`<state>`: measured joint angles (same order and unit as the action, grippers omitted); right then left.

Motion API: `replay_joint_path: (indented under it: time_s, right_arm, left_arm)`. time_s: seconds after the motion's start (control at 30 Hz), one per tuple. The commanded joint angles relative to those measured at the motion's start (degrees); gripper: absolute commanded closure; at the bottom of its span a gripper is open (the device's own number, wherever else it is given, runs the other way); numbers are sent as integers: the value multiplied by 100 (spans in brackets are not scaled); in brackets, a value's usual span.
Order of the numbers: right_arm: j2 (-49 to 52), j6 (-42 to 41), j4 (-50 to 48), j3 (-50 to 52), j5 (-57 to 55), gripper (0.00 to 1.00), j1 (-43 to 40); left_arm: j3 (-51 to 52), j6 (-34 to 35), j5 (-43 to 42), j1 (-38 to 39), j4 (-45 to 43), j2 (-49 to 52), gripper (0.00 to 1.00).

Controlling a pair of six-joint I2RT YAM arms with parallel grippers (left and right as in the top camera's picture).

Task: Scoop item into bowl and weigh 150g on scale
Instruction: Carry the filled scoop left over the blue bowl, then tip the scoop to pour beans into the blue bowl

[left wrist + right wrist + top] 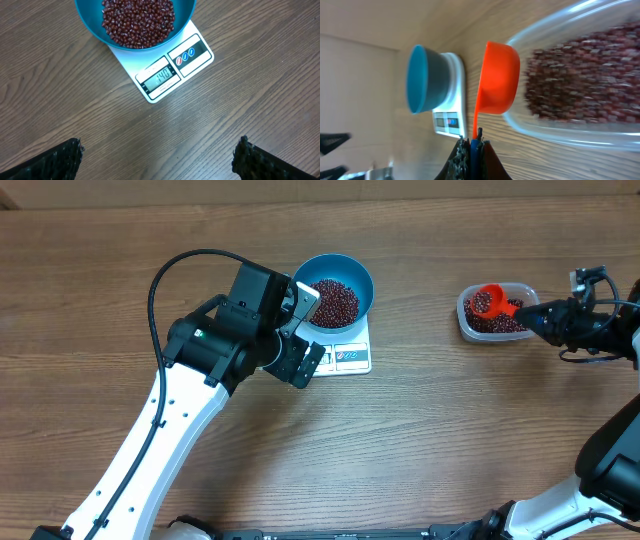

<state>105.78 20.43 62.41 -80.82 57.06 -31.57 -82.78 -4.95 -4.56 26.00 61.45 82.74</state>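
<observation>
The left end effector (pixel 310 330) is nearest the robot's side of the surface (pixel 450 430). It hangs released, with its two fingers spread wide. In the left wrist view its dark fingertips (pixel 75 152) sit at the bottom corners of the picture and nothing lies between them but bare wood. It holds nothing and touches nothing.

Just beyond it is the scale (pixel 165 75), a flat white rectangle lying on the surface. Its display (pixel 159 76) faces the arm and shows digits that look like 140. Two blue-marked buttons (pixel 187 55) sit beside the display on the same edge.

The bowl (pixel 365 280) stands upright on the far part of the scale, and its rim overhangs the platform. A heap of dark red-brown beans (pixel 137 22) covers the bottom of the bowl.

Well apart to the right, the right end effector (pixel 530 315) is clenched on the thin handle of an orange-red scoop (pixel 490 302). The right wrist view shows the handle pinched between the fingers (pixel 462 155). The cup of the scoop is over a clear plastic tub (pixel 465 320) and has beans in it. The scoop hangs clear above the contents. More beans fill the tub.
</observation>
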Motion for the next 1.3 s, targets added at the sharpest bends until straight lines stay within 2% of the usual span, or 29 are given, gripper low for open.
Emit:
replay_joint_path:
  time_s: [0.0, 0.23, 0.53, 0.67, 0.97, 1.27]
  right_arm:
    - [-92, 258, 24, 7, 730, 96, 98]
    - [-730, 177, -170, 7, 730, 96, 774]
    - [-1491, -1303, -1578, 4, 116, 96, 2317]
    - [-1508, -1513, -1882, -44, -369, 97, 3036]
    - [-1508, -1746, -2194, -57, -2892, 96, 4332]
    - [-1508, -1694, -2361, -57, -4725, 96, 5333]
  left_arm:
    - [42, -129, -85, -7, -17, 39, 0]
    - [42, -127, -85, -7, -17, 39, 0]
    - [42, -127, -85, -7, -17, 39, 0]
    - [42, -129, -85, -7, -17, 39, 0]
    - [42, -127, -85, -7, -17, 39, 0]
    - [42, -127, -85, -7, -17, 39, 0]
